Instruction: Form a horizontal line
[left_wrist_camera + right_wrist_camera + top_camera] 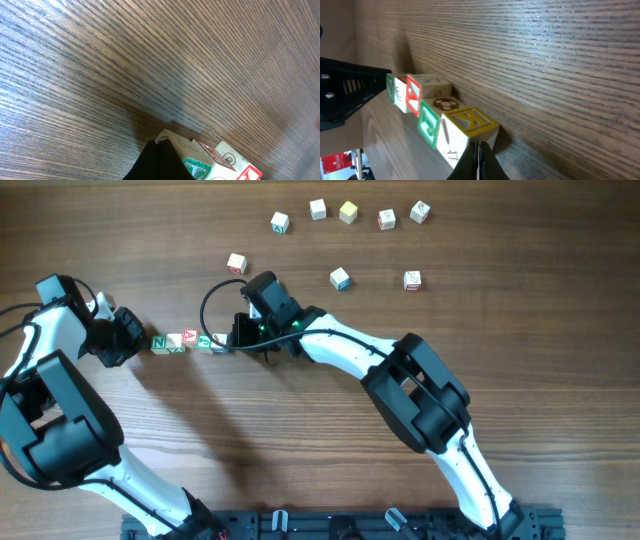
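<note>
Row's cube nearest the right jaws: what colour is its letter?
Yellow; the cube shows best in right wrist view.

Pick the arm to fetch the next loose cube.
Right, likely: the right tool is at the right end of the white letter-cube row, nearer the loose white cubes than the left tool.
</note>
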`<action>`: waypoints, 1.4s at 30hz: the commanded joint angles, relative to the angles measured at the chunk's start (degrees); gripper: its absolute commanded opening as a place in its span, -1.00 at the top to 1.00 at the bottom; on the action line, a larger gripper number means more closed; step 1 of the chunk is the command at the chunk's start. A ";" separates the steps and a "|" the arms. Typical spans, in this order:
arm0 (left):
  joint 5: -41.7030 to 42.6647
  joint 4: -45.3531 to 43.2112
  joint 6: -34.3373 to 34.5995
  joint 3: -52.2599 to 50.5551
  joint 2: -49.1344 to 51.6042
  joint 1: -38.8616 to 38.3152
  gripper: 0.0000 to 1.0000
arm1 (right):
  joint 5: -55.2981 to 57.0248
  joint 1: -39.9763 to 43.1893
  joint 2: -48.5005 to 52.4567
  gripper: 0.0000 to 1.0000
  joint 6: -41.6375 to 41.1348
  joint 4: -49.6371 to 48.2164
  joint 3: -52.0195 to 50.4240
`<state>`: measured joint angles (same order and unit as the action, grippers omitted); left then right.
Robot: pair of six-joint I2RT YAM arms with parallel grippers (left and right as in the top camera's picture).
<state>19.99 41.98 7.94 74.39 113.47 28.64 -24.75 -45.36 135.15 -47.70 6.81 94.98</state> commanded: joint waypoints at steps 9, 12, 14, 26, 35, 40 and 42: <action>-0.15 0.07 -1.16 -0.63 0.72 -0.20 0.92 | -0.74 -0.48 2.27 0.91 -0.42 -3.10 0.15; -0.44 -0.04 -1.16 -0.63 0.72 -0.20 0.92 | -0.72 -0.28 2.27 0.91 -0.24 -3.02 0.15; -1.90 -0.57 -1.14 -0.61 0.66 -0.04 0.92 | -0.74 0.09 2.27 0.91 -0.24 -2.58 0.15; -5.51 -0.37 -1.11 -0.50 0.66 2.14 0.92 | 5.38 2.54 2.27 0.91 2.82 9.99 0.15; -7.85 -0.50 -1.16 5.07 0.59 2.10 0.92 | 5.81 5.29 2.25 0.91 11.13 18.03 0.15; -2.36 0.33 -3.13 13.97 0.55 -0.50 0.92 | 4.92 8.66 2.23 0.91 12.76 22.53 0.15; -0.68 0.26 -3.52 16.31 0.55 -2.36 0.92 | 2.32 10.27 2.23 0.90 12.83 23.39 0.15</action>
<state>14.61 42.33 7.03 85.78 113.49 29.56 -25.08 -38.52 134.34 -37.39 27.40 97.23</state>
